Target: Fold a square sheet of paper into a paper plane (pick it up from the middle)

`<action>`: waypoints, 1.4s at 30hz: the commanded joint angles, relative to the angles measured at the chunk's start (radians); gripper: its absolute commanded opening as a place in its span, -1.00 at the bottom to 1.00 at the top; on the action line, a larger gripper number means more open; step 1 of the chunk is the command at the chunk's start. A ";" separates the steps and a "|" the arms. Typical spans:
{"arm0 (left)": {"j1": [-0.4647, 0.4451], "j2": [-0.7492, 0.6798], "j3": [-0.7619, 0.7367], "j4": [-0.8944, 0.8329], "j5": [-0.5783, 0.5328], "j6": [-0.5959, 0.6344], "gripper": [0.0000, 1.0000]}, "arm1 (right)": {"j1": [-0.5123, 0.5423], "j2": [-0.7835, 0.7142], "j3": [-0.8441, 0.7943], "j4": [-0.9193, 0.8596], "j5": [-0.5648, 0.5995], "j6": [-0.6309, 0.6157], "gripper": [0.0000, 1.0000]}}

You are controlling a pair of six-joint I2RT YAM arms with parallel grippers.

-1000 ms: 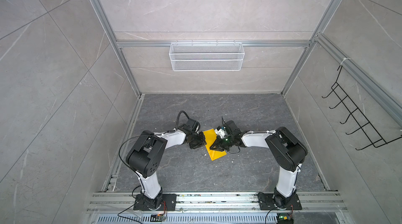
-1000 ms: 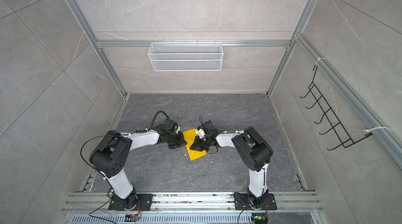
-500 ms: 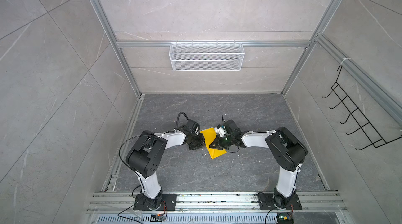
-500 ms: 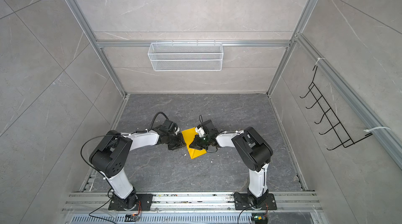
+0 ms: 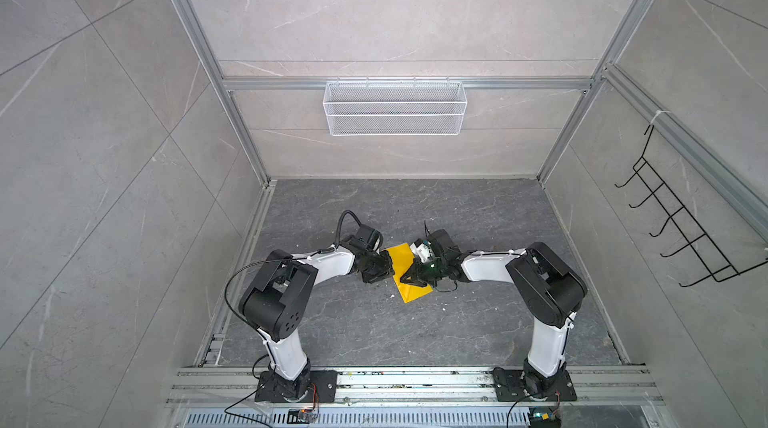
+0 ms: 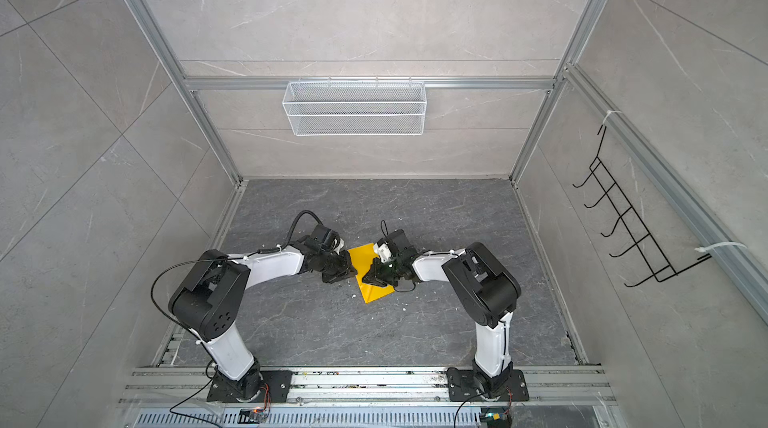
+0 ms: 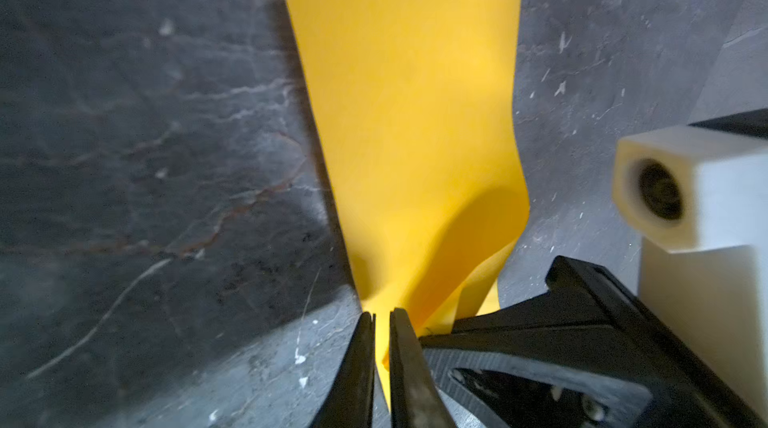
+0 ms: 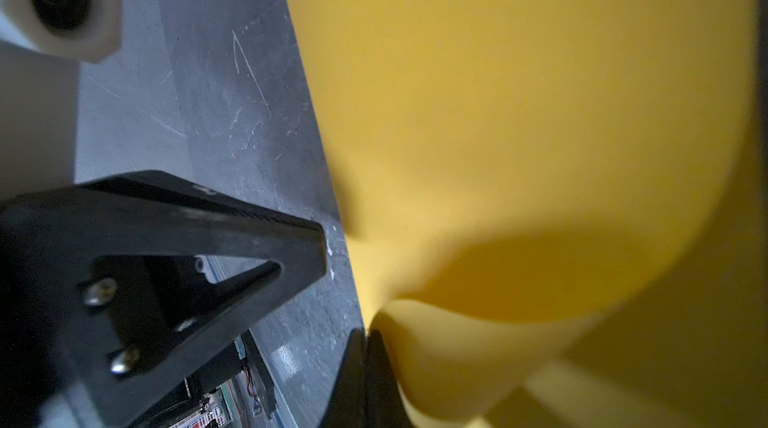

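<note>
The square sheet of paper (image 5: pixel 400 258) is bright yellow and lies doubled over as a long strip on the dark floor between my two arms, seen in both top views (image 6: pixel 374 290). My left gripper (image 5: pixel 390 274) is shut on its near left edge; in the left wrist view (image 7: pixel 382 315) the yellow sheet (image 7: pixel 407 114) runs between the nearly closed jaws. My right gripper (image 5: pixel 404 280) is shut on the same end, close beside the left one. In the right wrist view (image 8: pixel 366 332) the paper (image 8: pixel 519 114) bulges up from its pinched jaws. No paper plane is in view.
A white wire basket (image 5: pixel 395 107) hangs on the back wall and a black hook rack (image 5: pixel 681 234) on the right wall. Aluminium rails (image 5: pixel 415 380) run along the front by the arm bases. Small white specks dot the grey stone floor (image 5: pixel 478 322).
Both grippers stay shut on the paper and have barely moved. Slightly more of the far part of the paper shows between them.
</note>
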 commanded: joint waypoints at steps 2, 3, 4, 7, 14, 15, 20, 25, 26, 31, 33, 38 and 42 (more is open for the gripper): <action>-0.002 0.042 0.060 -0.009 0.013 0.020 -0.72 | 0.007 0.016 -0.015 -0.001 0.017 -0.004 -0.90; -0.001 0.054 0.070 -0.020 0.006 0.023 -0.72 | 0.006 0.016 -0.015 0.003 0.016 -0.002 -0.90; -0.003 0.067 0.075 -0.029 0.000 0.024 -0.72 | 0.007 0.016 -0.016 0.006 0.017 -0.002 -0.90; -0.002 0.081 0.074 -0.034 -0.012 0.024 -0.73 | 0.008 0.016 -0.018 0.014 0.016 0.002 -0.90; -0.002 0.083 0.050 -0.049 -0.025 0.027 -0.73 | 0.008 0.017 -0.023 0.035 0.010 0.010 -0.90; -0.001 0.084 0.046 -0.047 -0.025 0.025 -0.73 | 0.008 0.019 -0.024 0.041 0.008 0.014 -0.90; -0.002 0.080 0.029 -0.042 -0.030 0.018 -0.73 | 0.008 0.024 -0.025 0.068 -0.002 0.028 -0.90; -0.001 0.085 0.024 -0.039 -0.030 0.016 -0.73 | 0.008 0.032 -0.022 0.082 -0.005 0.038 -0.90; -0.002 0.085 0.023 -0.038 -0.029 0.013 -0.73 | 0.008 0.034 -0.021 0.081 -0.003 0.038 -0.90; -0.001 0.084 0.021 -0.037 -0.030 0.013 -0.73 | 0.009 0.037 -0.025 0.082 0.004 0.038 -0.90; -0.001 0.081 0.020 -0.036 -0.030 0.013 -0.73 | 0.009 0.036 -0.026 0.087 0.010 0.041 -0.90; -0.001 0.080 0.016 -0.034 -0.030 0.013 -0.73 | 0.009 0.038 -0.027 0.092 0.027 0.043 -0.90; -0.001 0.079 0.015 -0.034 -0.030 0.013 -0.73 | 0.008 0.038 -0.032 0.099 0.036 0.047 -0.90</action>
